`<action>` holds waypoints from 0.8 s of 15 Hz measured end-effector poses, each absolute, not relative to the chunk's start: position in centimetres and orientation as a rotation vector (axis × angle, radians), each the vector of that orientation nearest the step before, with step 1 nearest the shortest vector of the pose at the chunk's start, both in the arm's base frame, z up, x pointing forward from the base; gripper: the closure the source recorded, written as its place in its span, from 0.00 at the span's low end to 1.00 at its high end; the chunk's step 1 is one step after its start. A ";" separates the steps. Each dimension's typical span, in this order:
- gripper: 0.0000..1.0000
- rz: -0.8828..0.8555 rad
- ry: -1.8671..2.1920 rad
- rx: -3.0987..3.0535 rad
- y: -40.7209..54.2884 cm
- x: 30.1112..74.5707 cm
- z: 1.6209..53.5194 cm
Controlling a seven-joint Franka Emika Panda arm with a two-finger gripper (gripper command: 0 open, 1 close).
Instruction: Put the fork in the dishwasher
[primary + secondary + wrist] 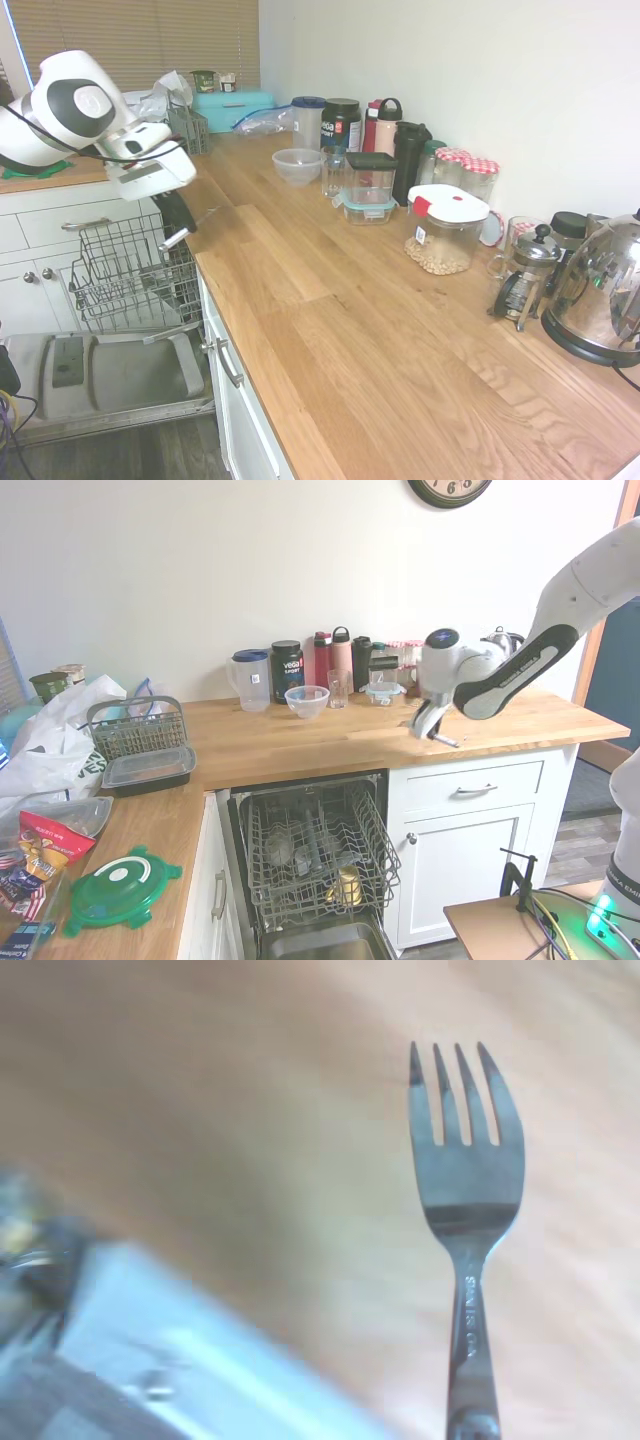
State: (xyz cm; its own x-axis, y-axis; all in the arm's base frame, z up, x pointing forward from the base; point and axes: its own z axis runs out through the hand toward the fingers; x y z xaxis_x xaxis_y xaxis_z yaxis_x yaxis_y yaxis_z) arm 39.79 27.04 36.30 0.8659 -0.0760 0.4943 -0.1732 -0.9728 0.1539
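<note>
My gripper [177, 222] hangs over the left edge of the wooden counter [330, 330], beside the open dishwasher, and is shut on the fork [197, 227]. The fork sticks out sideways from the dark fingers. From the other side, the gripper [430, 724] holds the fork [444, 740] low over the counter's front edge, to the right of the dishwasher opening. Up close, the fork [467, 1180] shows grey metal tines and a metal neck over blurred wood. The dishwasher's wire rack [120, 270] is pulled out over its flat grey door [110, 375]. The rack [310, 845] holds some dishes.
Jars, bottles, a clear bowl [297, 164] and food boxes line the wall side of the counter. A French press [523, 277] and a kettle [600, 295] stand at the right. White drawers [470, 790] flank the dishwasher. A cutlery basket [135, 730] sits on the left counter.
</note>
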 end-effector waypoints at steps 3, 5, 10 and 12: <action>1.00 0.766 -0.148 2.823 36.6 36.7 34.7; 1.00 0.762 -0.100 2.807 43.5 33.6 32.7; 1.00 0.727 -0.004 2.750 53.8 31.8 24.2; 1.00 0.684 0.002 2.735 55.8 33.1 19.1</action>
